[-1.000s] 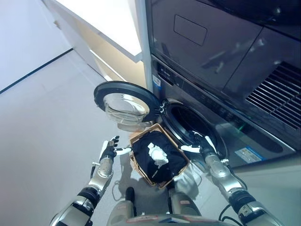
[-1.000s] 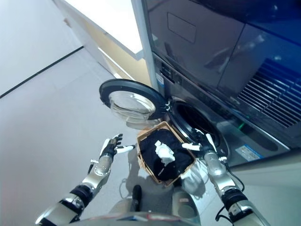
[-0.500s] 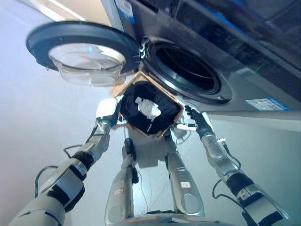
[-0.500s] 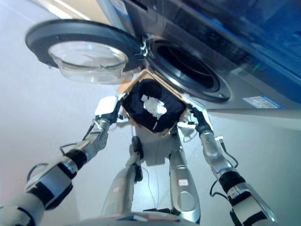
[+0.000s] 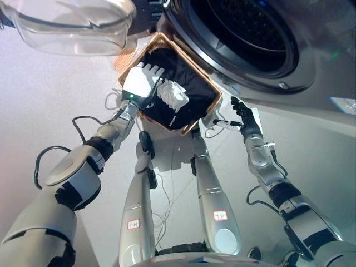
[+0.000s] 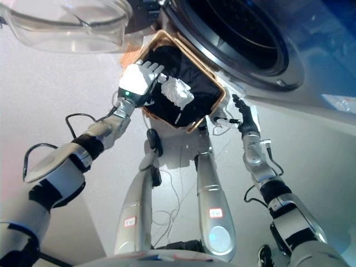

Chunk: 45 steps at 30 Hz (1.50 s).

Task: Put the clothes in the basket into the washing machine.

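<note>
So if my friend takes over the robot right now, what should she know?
Left hand: open, reaching over the near rim of the basket, fingers just above the clothes, nothing gripped.
Right hand: open, held beside the basket's right corner, empty.
Basket sits on the floor under the open washing machine. Inside it: dark clothes with a white piece on top.
Done: door is open. Nothing seen in the drum.
Left: grab the clothes, put them in the drum.
</note>
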{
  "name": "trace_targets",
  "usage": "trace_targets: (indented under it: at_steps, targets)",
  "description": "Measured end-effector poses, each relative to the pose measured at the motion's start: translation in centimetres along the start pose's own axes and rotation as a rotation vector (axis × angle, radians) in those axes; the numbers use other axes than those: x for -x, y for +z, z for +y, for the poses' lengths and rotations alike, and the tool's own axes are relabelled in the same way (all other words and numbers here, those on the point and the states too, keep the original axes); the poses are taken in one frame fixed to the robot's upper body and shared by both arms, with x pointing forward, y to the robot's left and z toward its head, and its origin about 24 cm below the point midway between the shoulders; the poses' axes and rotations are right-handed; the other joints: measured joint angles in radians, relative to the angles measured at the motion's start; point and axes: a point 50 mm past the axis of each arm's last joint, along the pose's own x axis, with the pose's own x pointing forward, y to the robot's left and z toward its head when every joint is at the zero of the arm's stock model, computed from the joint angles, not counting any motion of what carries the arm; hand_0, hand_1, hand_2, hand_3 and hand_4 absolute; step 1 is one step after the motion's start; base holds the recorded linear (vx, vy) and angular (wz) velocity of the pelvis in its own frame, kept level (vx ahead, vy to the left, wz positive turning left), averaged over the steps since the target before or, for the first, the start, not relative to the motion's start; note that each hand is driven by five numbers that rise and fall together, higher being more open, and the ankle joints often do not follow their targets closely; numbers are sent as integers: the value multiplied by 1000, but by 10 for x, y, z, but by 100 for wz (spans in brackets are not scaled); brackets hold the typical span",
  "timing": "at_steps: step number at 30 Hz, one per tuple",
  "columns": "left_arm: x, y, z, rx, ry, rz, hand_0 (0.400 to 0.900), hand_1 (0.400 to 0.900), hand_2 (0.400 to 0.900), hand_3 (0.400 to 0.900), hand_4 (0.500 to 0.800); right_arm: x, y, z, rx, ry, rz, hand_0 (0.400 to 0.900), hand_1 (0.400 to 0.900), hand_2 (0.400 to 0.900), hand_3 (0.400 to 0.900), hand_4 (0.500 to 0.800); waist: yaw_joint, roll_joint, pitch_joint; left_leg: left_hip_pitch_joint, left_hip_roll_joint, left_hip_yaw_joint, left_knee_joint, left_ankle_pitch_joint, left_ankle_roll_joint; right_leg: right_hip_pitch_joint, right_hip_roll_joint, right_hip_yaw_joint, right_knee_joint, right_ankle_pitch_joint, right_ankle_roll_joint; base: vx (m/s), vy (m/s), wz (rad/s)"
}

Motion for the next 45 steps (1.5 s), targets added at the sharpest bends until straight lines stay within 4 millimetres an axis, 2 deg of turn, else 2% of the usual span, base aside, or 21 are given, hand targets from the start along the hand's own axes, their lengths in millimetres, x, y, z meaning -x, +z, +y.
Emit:
trace_targets:
  at_steps: [5,9,12,18,19,20,21,22,23,28,33,45]
  targets:
    - [-9,2,9,-67,22,-55,900,900,900,900,800,1,-4,-2,-25,-22,16,900,900,900,900,800,-8,1,0,-163,-2,36,168,-58,29,-139,1,49,91,-17,13,-27,47,-7]
    - [-15,1,17,-75,45,-60,900,900,900,900,800,5,-4,-2,-63,-36,6,900,900,900,900,800,-18,5,-4,-282,-6,39,277,-103,42,-240,4,58,162,-33,35,-43,19,-10]
    - [-17,-2,21,-87,55,-51,900,900,900,900,800,5,6,-3,-96,-51,-42,900,900,900,900,800,-12,5,-4,-372,0,57,365,-122,62,-323,14,84,229,-42,48,16,-4,-19]
    - [-25,-3,33,-96,113,-50,900,900,900,900,800,9,18,-9,-132,-66,-120,900,900,900,900,800,-1,7,-3,-509,12,59,535,-189,77,-446,38,98,366,-87,64,-18,-12,-13]
    - [-25,-5,35,-101,123,-47,865,865,865,865,779,9,20,-9,-136,-64,-134,900,900,900,900,800,0,6,-3,-530,19,58,563,-197,79,-461,46,99,381,-88,66,-17,-15,-15]
    - [-26,-8,37,-107,131,-46,778,778,778,778,727,9,23,-10,-138,-63,-147,900,900,900,900,800,-2,6,-3,-549,22,58,587,-207,81,-475,53,101,396,-91,70,-12,-14,-11]
    - [-27,-9,40,-111,142,-45,725,725,725,725,695,10,23,-11,-136,-63,-156,900,900,900,900,800,-5,6,-3,-566,26,59,610,-215,89,-490,54,102,410,-95,75,-9,-14,-9]
    - [-28,-10,43,-114,152,-45,504,504,504,504,562,11,23,-12,-134,-64,-158,900,900,900,900,800,-5,6,-3,-579,30,59,625,-221,93,-500,57,103,421,-96,76,-5,-14,-5]
    - [-29,-11,45,-118,160,-44,400,400,400,400,500,11,22,-13,-133,-67,-156,900,900,900,900,800,-7,6,-3,-592,31,59,637,-223,95,-508,60,103,427,-98,79,0,0,0]
    - [-36,-14,58,-129,205,-37,400,400,400,400,500,18,12,-14,-130,-69,-125,900,900,900,900,800,-19,6,-3,-612,32,59,653,-231,104,-522,61,104,426,-101,83,0,0,0]
    - [-42,-16,70,-139,231,-42,400,400,400,400,500,19,11,-14,-130,-68,-122,900,900,900,900,800,-29,6,-3,-614,33,59,655,-236,100,-522,62,104,429,-103,85,0,-6,3]
    - [-41,-18,69,-146,224,-42,400,400,400,400,500,19,12,-14,-133,-60,-130,900,900,900,900,800,-28,6,-4,-606,30,51,656,-235,96,-518,60,97,446,-112,82,-4,-10,2]
